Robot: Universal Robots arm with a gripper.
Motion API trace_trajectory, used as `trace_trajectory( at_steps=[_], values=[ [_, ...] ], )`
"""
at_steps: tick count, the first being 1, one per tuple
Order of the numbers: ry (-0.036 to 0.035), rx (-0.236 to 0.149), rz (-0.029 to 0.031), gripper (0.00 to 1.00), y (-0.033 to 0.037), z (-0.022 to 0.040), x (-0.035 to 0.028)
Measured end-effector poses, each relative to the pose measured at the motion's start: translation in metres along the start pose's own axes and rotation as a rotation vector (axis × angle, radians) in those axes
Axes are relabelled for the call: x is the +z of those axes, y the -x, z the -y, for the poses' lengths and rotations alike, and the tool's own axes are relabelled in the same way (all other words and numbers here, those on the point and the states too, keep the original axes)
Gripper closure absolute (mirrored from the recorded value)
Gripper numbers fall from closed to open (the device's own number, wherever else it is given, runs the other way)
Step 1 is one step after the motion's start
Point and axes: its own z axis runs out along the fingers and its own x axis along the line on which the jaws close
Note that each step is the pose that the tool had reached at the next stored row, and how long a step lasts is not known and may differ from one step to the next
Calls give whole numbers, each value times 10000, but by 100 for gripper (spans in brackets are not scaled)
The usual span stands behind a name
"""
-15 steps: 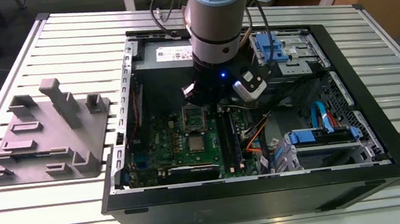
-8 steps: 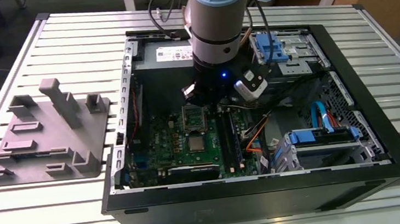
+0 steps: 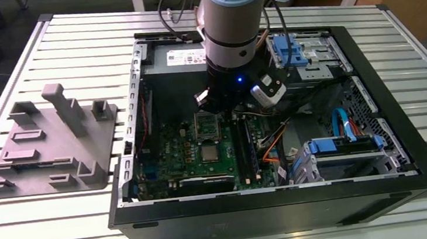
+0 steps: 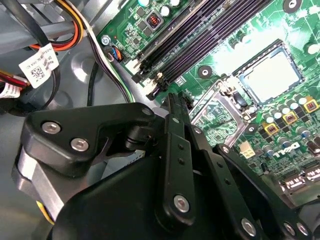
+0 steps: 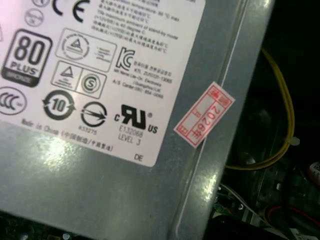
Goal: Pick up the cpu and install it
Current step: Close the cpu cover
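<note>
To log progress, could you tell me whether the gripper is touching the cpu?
Apart: the second wrist view shows green board between the gripper and the cpu.

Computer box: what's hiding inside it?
A green board holding a silvery chip, a grey power box and blue drive trays. The robot arm hides the part of the board beneath it.
</note>
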Motion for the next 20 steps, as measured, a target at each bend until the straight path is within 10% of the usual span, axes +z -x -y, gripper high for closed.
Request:
trace_trajectory(
  at_steps=[20],
  values=[
    [49,-798,-39,90,-8,34,-70]
  ],
)
